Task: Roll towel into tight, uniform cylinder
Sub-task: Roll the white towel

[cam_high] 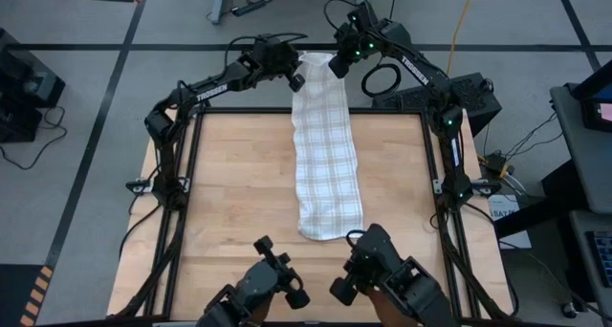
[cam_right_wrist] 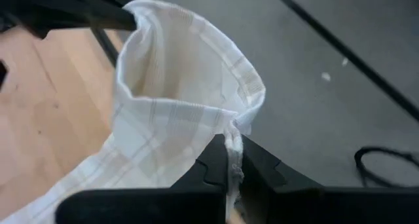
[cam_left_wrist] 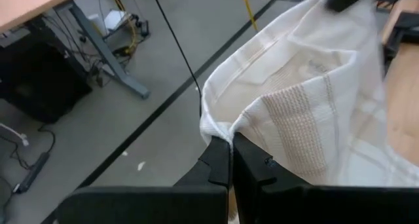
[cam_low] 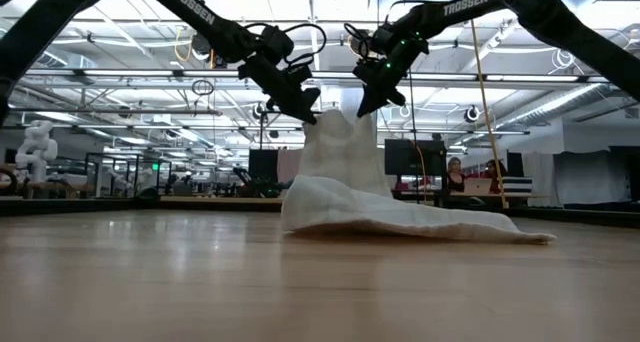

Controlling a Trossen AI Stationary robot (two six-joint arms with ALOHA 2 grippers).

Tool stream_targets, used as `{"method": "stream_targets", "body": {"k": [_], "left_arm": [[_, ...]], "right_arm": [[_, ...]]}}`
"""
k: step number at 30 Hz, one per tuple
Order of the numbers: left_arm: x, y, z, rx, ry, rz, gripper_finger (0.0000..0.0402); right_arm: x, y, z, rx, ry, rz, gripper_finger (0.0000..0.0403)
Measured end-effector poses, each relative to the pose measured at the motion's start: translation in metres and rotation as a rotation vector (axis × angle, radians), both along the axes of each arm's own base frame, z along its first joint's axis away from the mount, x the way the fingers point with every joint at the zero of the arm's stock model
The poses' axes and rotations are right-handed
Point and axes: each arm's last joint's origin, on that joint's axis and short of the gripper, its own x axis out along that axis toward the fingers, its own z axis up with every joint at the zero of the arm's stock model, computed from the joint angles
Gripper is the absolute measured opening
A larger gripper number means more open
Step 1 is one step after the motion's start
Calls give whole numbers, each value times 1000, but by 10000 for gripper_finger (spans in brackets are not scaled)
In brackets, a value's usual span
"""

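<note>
Towel (cam_high: 326,155) lies as a long folded strip down the wooden table (cam_high: 239,184), its far end lifted past the table's far edge. Left gripper (cam_high: 296,80) and right gripper (cam_high: 338,65) each pinch a far corner of the towel, fingers clamped on the cloth, probably to pull it taut and straight before rolling begins.

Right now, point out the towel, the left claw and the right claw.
towel (cam_high: 328,169): high view, middle of the strip lying on the table.
left claw (cam_left_wrist: 230,160): left wrist view, between its fingertips, pinching a towel corner.
right claw (cam_right_wrist: 234,160): right wrist view, between its fingertips, pinching the other corner's hem.
</note>
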Motion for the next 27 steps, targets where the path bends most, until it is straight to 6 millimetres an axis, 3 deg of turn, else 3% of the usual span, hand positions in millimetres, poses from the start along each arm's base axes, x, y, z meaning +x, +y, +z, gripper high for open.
{"method": "stream_targets", "body": {"k": [8,14,22,27], "left_arm": [[-1,1,0,10,9,27,2],[-1,2,-1,14,8,36,2],[0,3,-3,14,12,33,2],[-1,4,-3,20,18,49,2]], "right_arm": [[-29,33,27,147,86,-110,133],[-33,79,35,433,134,-19,179],[16,153,45,476,157,149,173],[57,199,15,460,250,183,140]]}}
